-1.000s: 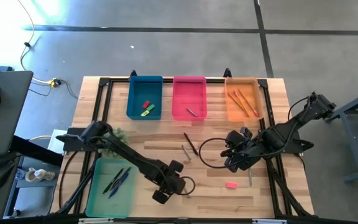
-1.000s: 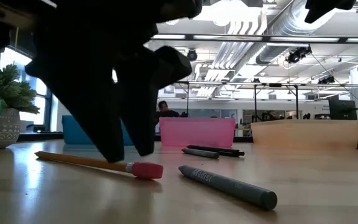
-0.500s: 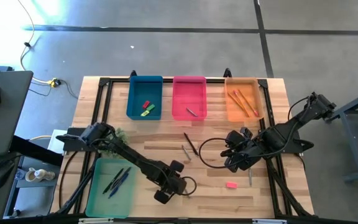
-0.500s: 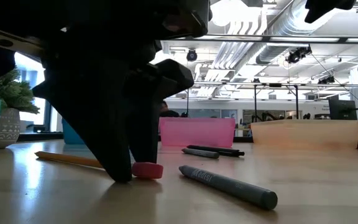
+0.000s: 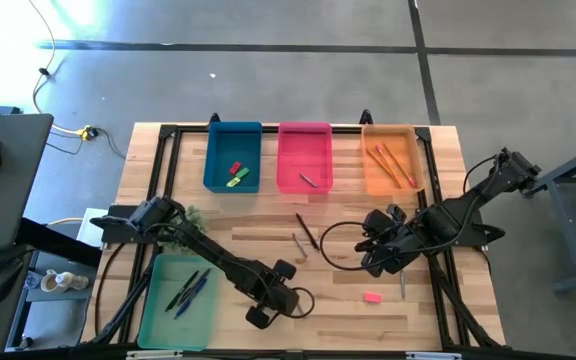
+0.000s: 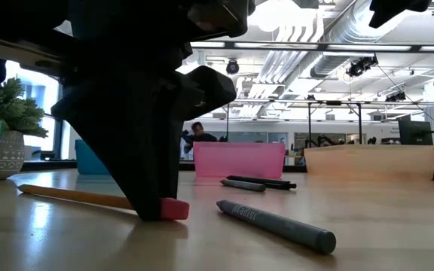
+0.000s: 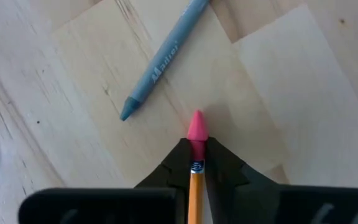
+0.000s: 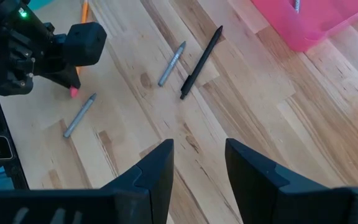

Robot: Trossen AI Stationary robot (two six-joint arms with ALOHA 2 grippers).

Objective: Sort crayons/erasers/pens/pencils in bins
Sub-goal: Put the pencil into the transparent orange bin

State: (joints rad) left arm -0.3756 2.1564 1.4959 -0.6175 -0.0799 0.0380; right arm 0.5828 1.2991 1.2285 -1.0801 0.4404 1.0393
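Pencil (image 7: 195, 196), the long orange wooden one with a pink eraser tip, low in the frame, now sits clamped in our left gripper (image 7: 196, 163), whose jaws have just closed, ready for lifting to the orange plastic bin (image 5: 389, 160).

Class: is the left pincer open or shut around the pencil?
Shut: the left pincer clamps the pencil just behind its pink eraser tip.

left hand (image 7: 196, 163) now clamped on pencil (image 6: 74, 196) near its pink eraser tip, pencil shifted slightly

Bright overhead light, soft shadows
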